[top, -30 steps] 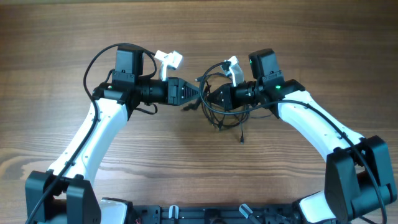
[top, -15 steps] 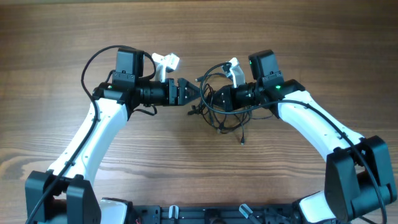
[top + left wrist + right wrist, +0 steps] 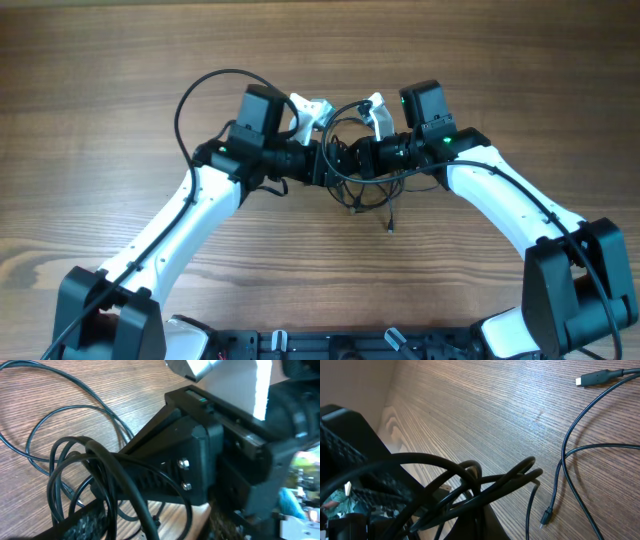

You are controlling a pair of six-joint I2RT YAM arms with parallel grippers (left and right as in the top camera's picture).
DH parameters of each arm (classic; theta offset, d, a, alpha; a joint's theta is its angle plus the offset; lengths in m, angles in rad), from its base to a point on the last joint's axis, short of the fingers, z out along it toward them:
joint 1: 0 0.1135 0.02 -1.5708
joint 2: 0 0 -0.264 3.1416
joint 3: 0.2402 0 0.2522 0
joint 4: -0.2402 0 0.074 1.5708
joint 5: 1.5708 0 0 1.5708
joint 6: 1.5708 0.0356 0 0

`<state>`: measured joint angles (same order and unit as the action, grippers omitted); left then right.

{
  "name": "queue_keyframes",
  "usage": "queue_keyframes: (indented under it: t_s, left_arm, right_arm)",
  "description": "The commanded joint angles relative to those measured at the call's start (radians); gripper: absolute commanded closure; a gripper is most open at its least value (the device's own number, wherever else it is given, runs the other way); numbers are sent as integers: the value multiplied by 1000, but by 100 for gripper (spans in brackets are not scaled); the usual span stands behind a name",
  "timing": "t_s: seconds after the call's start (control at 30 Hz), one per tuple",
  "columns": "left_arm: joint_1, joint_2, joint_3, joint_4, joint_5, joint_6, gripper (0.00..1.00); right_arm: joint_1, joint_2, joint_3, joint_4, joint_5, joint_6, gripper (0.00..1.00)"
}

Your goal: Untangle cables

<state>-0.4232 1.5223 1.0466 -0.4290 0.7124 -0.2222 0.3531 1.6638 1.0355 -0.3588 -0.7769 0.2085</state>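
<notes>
Shifted right since a second ago: left gripper (image 3: 321,166), now nose to nose with right gripper (image 3: 347,160). Cables (image 3: 352,192) bunched between and just below both, loops pinched in right fingers. Left fingers' spread: over half open.

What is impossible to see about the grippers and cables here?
1. Overhead: the left gripper and right gripper meet inside the cables; black on black hides how either's jaws stand.
2. Overhead: the knot is too small to follow single strands.
3. Left wrist: the right gripper's body covers the far side of the bundle.
4. Right wrist: the bundle runs off the lower edge, so any grip is cut off.
</notes>
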Motion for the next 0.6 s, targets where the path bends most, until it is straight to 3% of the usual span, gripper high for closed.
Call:
queue_keyframes:
  t_s: [0.0, 0.03, 0.17, 0.3, 0.57]
  left_arm:
    - [-51, 10, 5, -2, -148, 6, 42]
    - [-58, 10, 5, -3, -173, 6, 50]
    - [-56, 10, 5, -9, -214, 5, 65]
    - [-55, 10, 5, -25, -338, 5, 67]
    - [11, 10, 5, -51, -343, -3, 68]
  right_arm:
    - [3, -20, 4, 0, 0, 5, 96]
    - [3, -20, 4, -1, 0, 8, 96]
    - [3, -20, 4, -1, 0, 8, 96]
    - [3, -20, 4, -2, 1, 8, 96]
    - [3, -20, 4, -51, 50, 1, 96]
